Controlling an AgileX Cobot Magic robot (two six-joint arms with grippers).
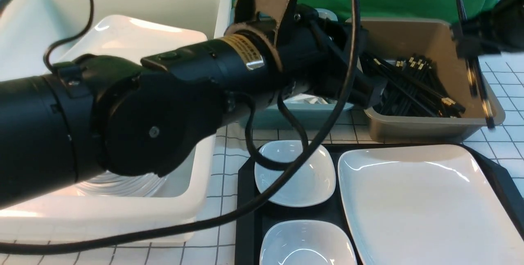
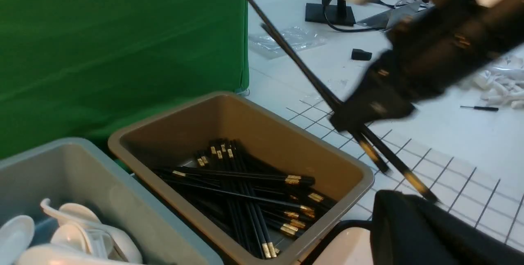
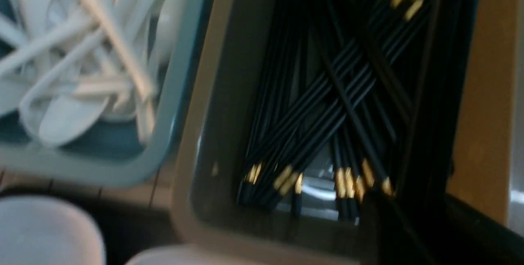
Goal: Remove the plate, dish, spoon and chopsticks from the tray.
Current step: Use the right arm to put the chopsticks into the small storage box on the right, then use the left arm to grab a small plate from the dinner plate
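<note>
Right end effector [image 2: 358, 113] gripped the black chopsticks [image 2: 297, 56] above the brown tub's [image 1: 409, 31] right side; left end effector [image 1: 368, 93] was shut. The plate [image 1: 425, 203] lay on the black tray [image 1: 247, 216].

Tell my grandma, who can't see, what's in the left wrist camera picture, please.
The right gripper holds two black chopsticks in the air, near a brown tub of more black chopsticks. Beside it, a grayish tub holds white spoons.
</note>
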